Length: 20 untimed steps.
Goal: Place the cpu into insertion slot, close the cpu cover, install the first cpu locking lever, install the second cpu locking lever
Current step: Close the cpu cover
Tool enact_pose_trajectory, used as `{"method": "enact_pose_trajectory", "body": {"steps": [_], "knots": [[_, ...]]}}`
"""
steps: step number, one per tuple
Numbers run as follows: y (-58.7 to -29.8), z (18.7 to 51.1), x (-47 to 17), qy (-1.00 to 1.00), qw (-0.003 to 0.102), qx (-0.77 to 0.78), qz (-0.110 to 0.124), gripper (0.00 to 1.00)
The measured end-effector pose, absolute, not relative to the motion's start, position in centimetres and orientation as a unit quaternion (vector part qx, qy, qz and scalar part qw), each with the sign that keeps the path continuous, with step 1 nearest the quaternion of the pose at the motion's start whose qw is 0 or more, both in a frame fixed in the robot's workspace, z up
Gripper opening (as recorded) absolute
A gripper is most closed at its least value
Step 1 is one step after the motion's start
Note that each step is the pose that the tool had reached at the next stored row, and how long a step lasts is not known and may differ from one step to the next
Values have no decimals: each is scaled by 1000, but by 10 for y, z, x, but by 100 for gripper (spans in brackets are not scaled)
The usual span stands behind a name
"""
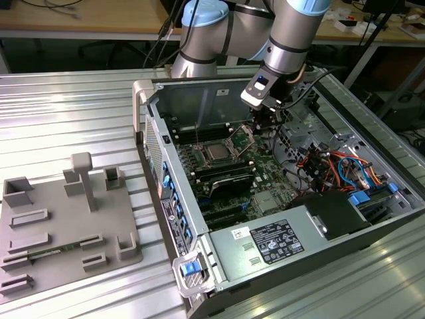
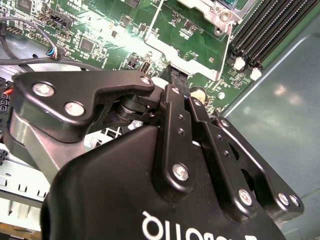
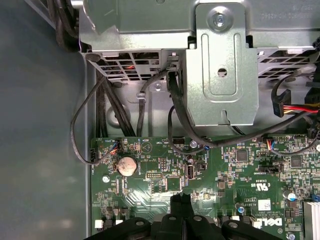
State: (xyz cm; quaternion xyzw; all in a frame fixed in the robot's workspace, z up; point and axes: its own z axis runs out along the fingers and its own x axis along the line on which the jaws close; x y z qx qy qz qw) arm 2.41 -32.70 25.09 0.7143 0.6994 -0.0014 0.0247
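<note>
Silver-grey and square, the cpu (image 1: 217, 154) lies flat in the insertion slot (image 1: 206, 151) on the green motherboard (image 1: 269, 181) inside the open computer case (image 1: 199, 100). The cpu cover (image 1: 241, 137) stands tilted up, not closed, at the edge of the slot toward the exterior view's right. At least one locking lever is raised, not engaged.

The gripper (image 1: 265, 123) hangs inside the case just beside the raised cover, on the exterior view's right of it and apart from the chip. In the first wrist view the gripper (image 3: 181, 205) has its two black fingers (image 3: 176, 207) pressed together over the board, with only a thin seam between them and nothing visible in the grasp. The second wrist view shows the gripper (image 2: 176, 76) the same way, with its tip close to a silvery metal frame edge (image 2: 170, 50) (contact with it cannot be confirmed).

Also noted in the first wrist view: a round coin cell (image 3: 127, 165) on the board, black cables (image 3: 80, 120) looping along the case wall, and a grey metal drive cage (image 3: 220, 65) beyond the board. Long black memory slots (image 2: 270, 25) appear in the second wrist view.

A grey fixture tray (image 1: 66, 226) rests on the ribbed metal table (image 1: 66, 113), well apart from the case on the exterior view's left.
</note>
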Motion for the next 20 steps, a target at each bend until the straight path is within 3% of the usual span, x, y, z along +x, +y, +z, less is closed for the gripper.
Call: {"method": "enact_pose_trajectory", "body": {"steps": [20], "knots": [[-327,251,12,699,25,714,-1,11]]}}
